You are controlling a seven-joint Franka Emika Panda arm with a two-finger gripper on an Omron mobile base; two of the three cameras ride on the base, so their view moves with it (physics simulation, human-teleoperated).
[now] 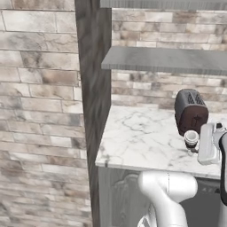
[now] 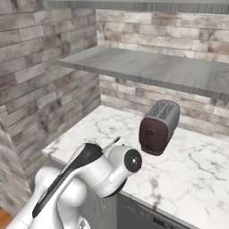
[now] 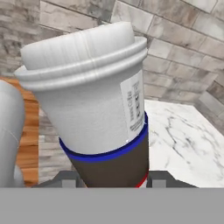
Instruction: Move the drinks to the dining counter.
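Note:
One of the drinks, a dark cup with a pale lid [image 3: 87, 96], stands close in the hand view, leaning to the left. It has a blue band and a white label. My gripper [image 3: 113, 180] is shut on its dark lower part, one finger [image 3: 65, 179] on each side. In the left base view the cup [image 1: 191, 138] sits just left of my white hand, with the gripper [image 1: 193, 148] over the front part of the marble worktop [image 1: 137, 137]. The dining counter is out of view.
A dark red-brown toaster [image 1: 190, 111] [image 2: 159, 127] lies on the worktop just behind the cup. A grey shelf [image 1: 164, 60] hangs above, with a brick wall behind. A brick side wall [image 1: 94, 88] borders the worktop's left end. My arm's elbow [image 2: 116, 167] is just below the front edge.

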